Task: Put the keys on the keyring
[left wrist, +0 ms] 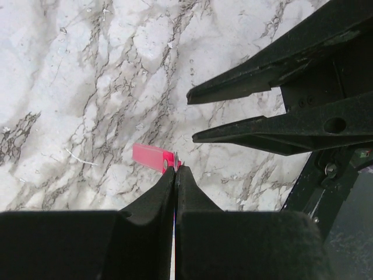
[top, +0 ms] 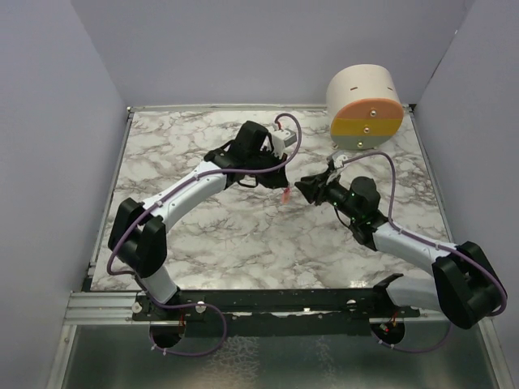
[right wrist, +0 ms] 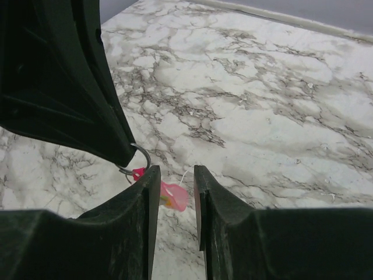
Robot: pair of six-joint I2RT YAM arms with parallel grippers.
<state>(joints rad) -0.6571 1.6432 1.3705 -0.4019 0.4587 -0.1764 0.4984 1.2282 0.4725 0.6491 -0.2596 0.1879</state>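
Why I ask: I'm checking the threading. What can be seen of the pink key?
The pink key is a small, flat, elongated tab, glossy and plastic-looking. One end meets the thin wire keyring pinched in the shut tips of the left tool; the rest sticks out past those tips over the marble table. The right tool stands open beside it, not gripping it. Whether it is threaded on the keyring cannot be told, but it does not touch the table.

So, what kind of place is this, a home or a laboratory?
Most likely a robot laboratory test cell: plain grey walls enclose a marble-patterned table, and the left arm and right arm are bolted to a metal rail at its near edge.
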